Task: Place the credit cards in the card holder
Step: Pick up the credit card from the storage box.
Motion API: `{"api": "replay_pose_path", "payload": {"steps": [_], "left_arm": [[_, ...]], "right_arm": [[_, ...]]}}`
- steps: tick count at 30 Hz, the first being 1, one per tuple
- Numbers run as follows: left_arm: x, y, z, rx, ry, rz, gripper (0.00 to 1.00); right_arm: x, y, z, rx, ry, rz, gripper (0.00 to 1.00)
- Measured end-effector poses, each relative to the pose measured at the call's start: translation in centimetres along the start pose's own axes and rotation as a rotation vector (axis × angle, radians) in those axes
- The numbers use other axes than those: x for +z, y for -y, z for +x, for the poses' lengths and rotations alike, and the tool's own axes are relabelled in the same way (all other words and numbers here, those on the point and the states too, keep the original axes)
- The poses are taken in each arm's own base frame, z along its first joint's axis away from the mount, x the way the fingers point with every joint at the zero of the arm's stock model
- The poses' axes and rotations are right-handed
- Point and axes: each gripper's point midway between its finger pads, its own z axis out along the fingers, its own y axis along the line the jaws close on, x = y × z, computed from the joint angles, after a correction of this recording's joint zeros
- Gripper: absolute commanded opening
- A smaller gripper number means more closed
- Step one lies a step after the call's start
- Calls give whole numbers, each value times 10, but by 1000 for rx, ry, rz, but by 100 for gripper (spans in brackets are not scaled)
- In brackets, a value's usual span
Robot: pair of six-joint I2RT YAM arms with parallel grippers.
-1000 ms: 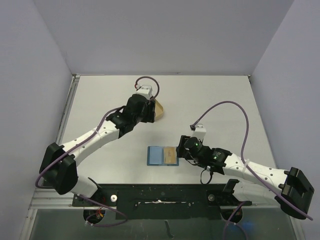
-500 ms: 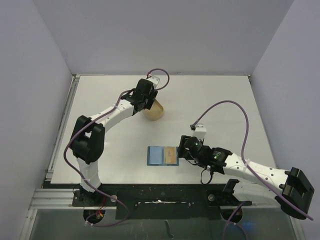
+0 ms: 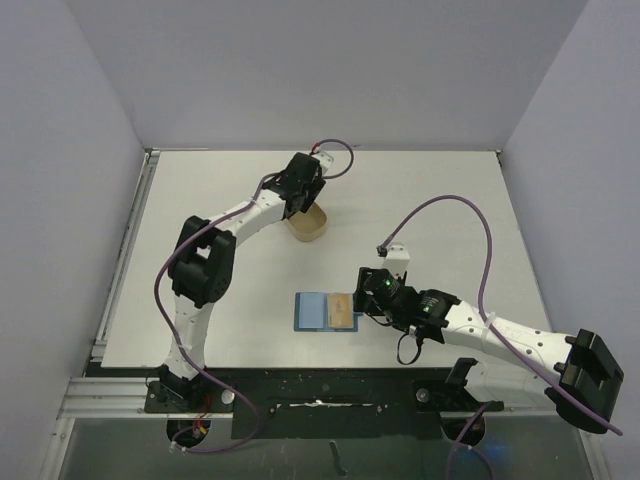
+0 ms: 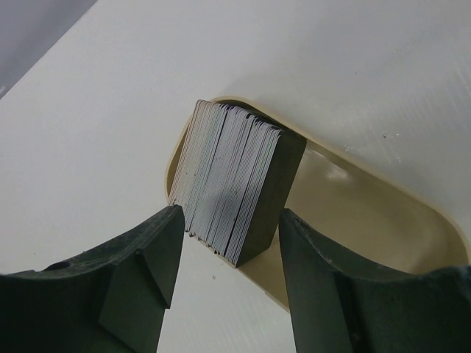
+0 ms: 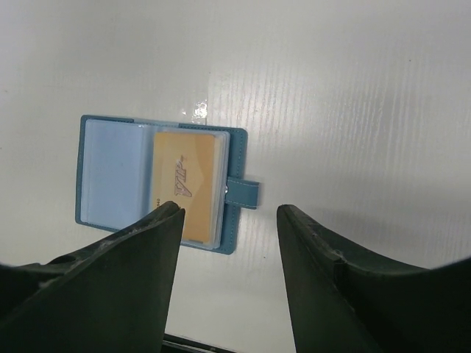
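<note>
Left gripper (image 4: 229, 220) open and empty, its tips framing the credit cards (image 4: 228, 176) standing on edge against the tan tray's (image 4: 383, 213) end wall, right gripper (image 5: 229, 213) half open, nothing held, over the card holder (image 5: 110, 176) lying unfolded, white table (image 5: 353, 110) all round its edges.

A white worktop (image 3: 440, 190) is seen, closed in by pale walls on three sides. Two things are carried directly on it. A tan oblong tray (image 3: 305, 235) is set toward the far side, left of the middle. The teal-blue card holder (image 3: 314, 311) is laid open and flat nearer the front edge, with its snap tab (image 5: 243, 193) spread out on the surface. The two are set well apart.
</note>
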Motion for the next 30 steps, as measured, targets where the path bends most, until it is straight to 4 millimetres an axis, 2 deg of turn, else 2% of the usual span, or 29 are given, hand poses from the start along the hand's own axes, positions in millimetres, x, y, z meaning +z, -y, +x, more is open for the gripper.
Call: {"api": "replay_pose_path", "payload": {"steps": [10,17,30], "left_arm": [[22,6,27,78,-73,-25,51],[23,-2,25,103,-69,-62,40],[21,0,24,133,-69,-67,24]], "right_arm": [[3,3,1,-22,-5,19,56],[3,5,1,-27,-5,28,56],[3,7,0,-23,0,33,57]]}}
